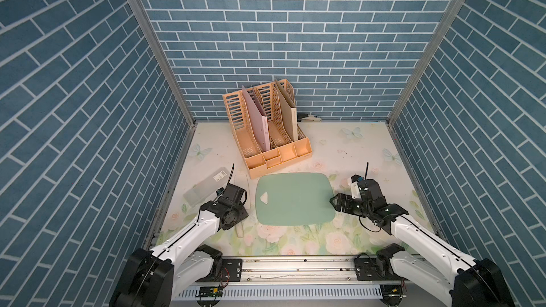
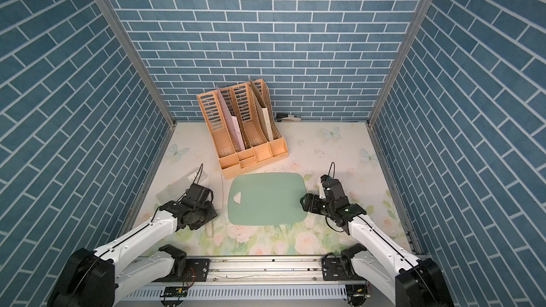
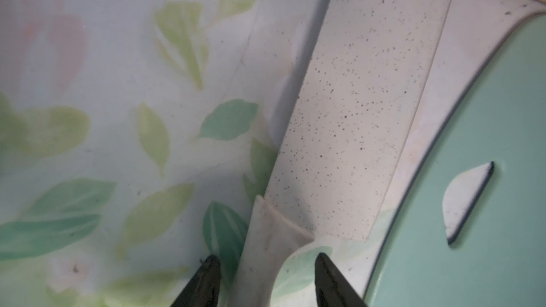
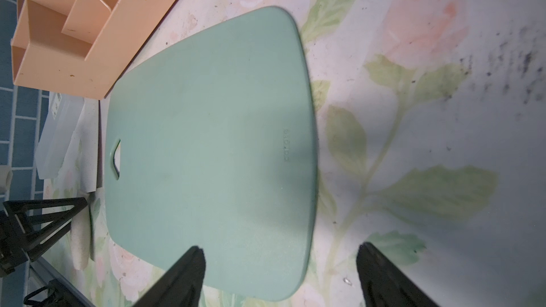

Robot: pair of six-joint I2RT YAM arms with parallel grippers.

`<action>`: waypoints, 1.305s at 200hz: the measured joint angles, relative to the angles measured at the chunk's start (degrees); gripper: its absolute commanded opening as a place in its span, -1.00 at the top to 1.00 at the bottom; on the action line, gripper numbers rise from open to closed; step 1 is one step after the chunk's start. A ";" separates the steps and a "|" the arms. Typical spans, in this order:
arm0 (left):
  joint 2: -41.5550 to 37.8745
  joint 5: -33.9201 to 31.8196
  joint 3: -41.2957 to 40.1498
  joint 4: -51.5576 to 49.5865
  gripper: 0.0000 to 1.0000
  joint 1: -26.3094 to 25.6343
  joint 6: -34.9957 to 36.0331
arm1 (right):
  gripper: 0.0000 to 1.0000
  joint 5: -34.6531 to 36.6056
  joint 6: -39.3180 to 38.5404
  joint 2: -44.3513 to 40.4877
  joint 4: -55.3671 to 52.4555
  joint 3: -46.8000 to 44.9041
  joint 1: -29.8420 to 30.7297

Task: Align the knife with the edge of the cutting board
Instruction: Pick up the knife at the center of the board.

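Left tool (image 3: 264,279) straddles the knife (image 3: 351,119) handle, contact unconfirmed; right tool (image 4: 280,276), jaws apart, empty at the cutting board (image 4: 206,143) edge.

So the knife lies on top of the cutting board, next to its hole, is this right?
Not quite. The knife lies on the table beside the cutting board, along the short end with the hole, with a strip of tablecloth between them. The left wrist view shows it.

speckled matt knife (image 3: 354,119), smooth matt cutting board (image 4: 206,149)
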 measured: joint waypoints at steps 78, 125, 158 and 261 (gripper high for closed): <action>4.37 -6.88 1.62 -0.50 0.21 -4.46 -1.25 | -0.69 0.17 0.02 -0.20 -0.24 0.02 0.00; 4.72 -8.55 1.57 -0.96 0.81 -5.05 -1.75 | -0.69 0.20 0.02 -0.20 -0.44 0.02 0.00; 4.57 -8.72 1.49 -0.94 1.00 -5.09 -2.29 | -0.69 0.20 0.02 -0.20 -0.52 0.02 0.00; 0.81 -8.22 6.67 -9.68 1.00 -7.78 -2.29 | -0.68 0.76 0.00 -0.42 -1.03 0.02 -0.07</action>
